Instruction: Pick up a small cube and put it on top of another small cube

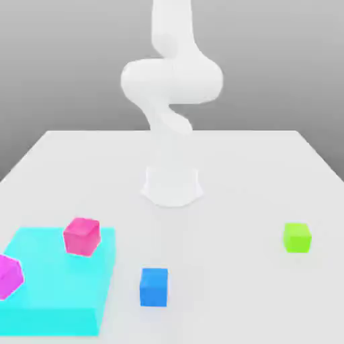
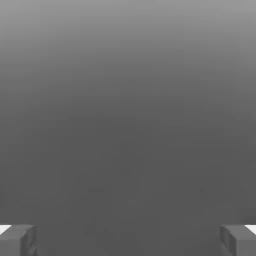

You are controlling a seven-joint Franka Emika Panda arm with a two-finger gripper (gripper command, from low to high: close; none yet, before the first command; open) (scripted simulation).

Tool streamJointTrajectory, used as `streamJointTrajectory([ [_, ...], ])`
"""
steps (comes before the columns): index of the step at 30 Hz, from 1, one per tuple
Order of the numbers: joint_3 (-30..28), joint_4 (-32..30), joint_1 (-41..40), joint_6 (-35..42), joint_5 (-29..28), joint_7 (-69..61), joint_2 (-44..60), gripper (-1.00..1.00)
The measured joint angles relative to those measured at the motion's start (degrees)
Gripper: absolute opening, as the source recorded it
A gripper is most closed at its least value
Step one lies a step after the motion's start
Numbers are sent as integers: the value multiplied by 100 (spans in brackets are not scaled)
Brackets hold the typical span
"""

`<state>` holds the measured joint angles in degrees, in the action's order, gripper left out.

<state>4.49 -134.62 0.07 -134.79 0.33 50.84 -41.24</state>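
The gripper (image 2: 128,241) gapes wide and empty, fit for a cube, while the lime-green cube (image 1: 297,238) sits at the exterior view's right, well apart from the bright blue cube (image 1: 154,287) lower centre, leaving grasping room.

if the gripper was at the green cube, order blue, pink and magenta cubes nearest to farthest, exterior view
1. blue cube, on the table, nearest the green cube
2. pink cube, on the cyan block
3. magenta cube, at the view's left edge
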Motion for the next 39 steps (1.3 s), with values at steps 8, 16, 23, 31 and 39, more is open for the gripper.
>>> streamJointTrajectory([
  [8,1635,-989,126,-1091,-39,1923,1676,0],
  [16,3069,-1946,403,-2141,-403,4010,3341,0],
  [23,3180,-2483,1241,-2948,-1287,5825,4696,0],
  [31,1495,-2200,2527,-3583,-3077,7214,5698,0],
  [39,889,-2111,3028,-3811,-3534,7564,5997,-100],
])
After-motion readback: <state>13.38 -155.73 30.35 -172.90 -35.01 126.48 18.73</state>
